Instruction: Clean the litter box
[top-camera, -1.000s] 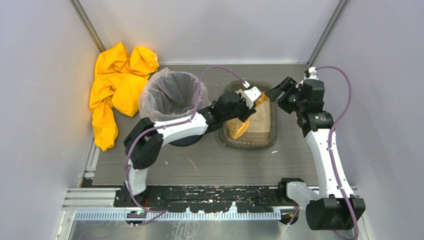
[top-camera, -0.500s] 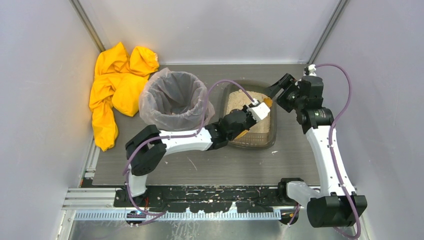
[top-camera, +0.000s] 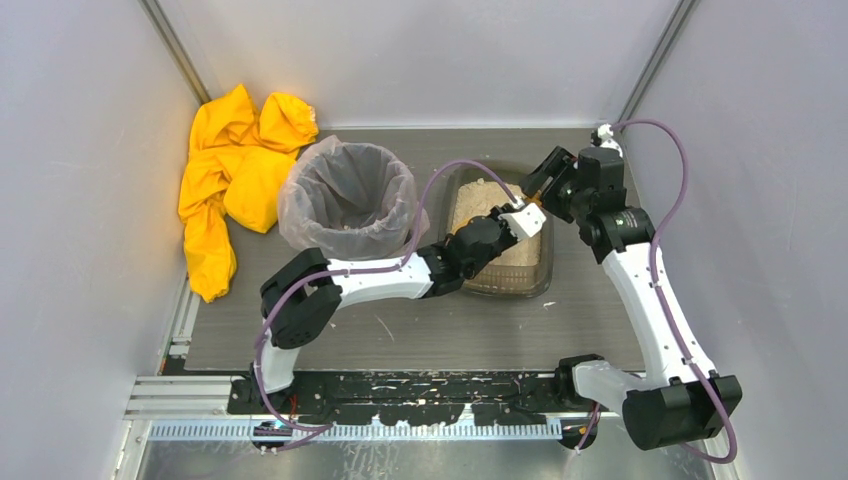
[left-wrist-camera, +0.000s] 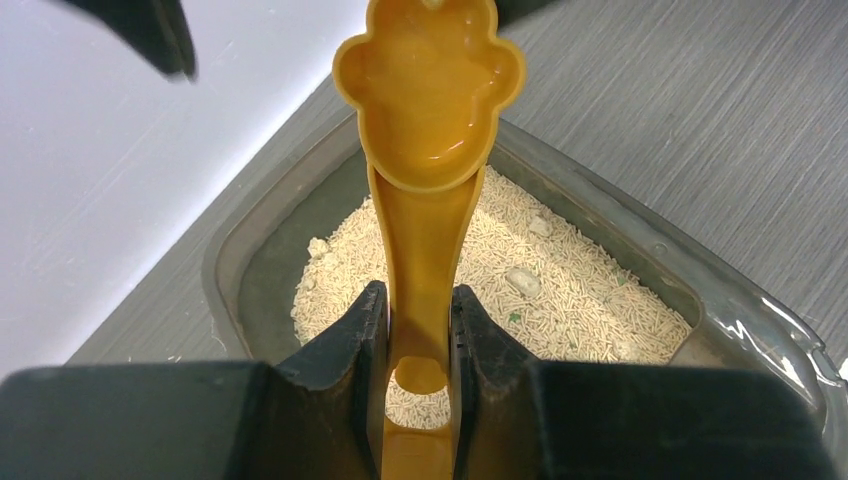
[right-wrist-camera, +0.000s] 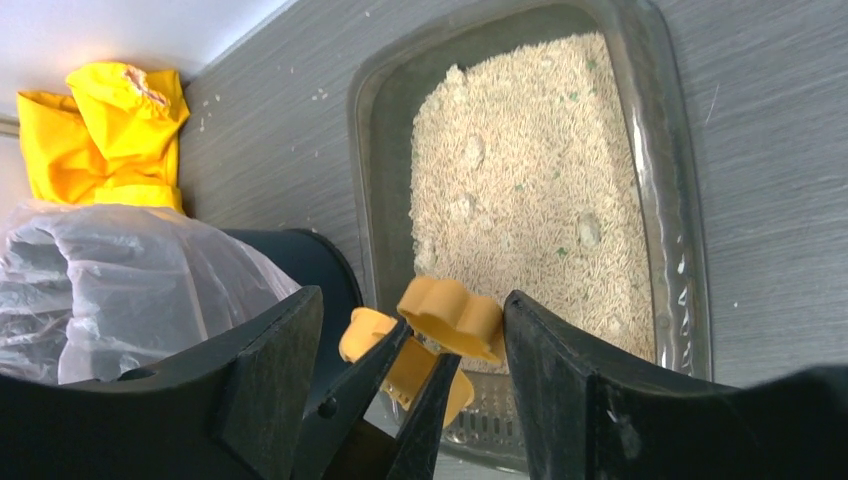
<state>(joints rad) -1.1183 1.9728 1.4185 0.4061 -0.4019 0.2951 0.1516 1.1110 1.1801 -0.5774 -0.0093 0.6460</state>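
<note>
So far: we judge the cleaning under way but well short of done. Several pale lumps (right-wrist-camera: 590, 230) lie in the beige litter (right-wrist-camera: 520, 130), and nothing is sifting them at this moment.
Litter box: the litter box (top-camera: 549, 255) sits flat on the table (top-camera: 420, 320) at the centre of the top view, just right of the bin.
Scoop: the orange litter scoop (left-wrist-camera: 420, 230) is held in the air over the box. Its slotted head is low, its paw-shaped handle end is high, and it is clear of the litter.
Left gripper: the left gripper (left-wrist-camera: 418, 315) is clamped on the narrow neck of the scoop's handle, a finger pressed on each side.
Right gripper: the right gripper (right-wrist-camera: 412, 305) has its jaws apart, one on each side of the paw-shaped end. We cannot tell whether either finger touches it.
Step in hand: we read this as a handover or re-grip of the scoop between the two arms.
Bin: the round bin with a clear bag liner (top-camera: 300, 205) stands left of the box. We cannot tell whether any waste is in it.
Left to do: in our view, digging out the lumps and tipping them into the bin.
Aside: a yellow cloth (top-camera: 235, 180) lies crumpled at the upper left of the top view, well apart from the work.
</note>
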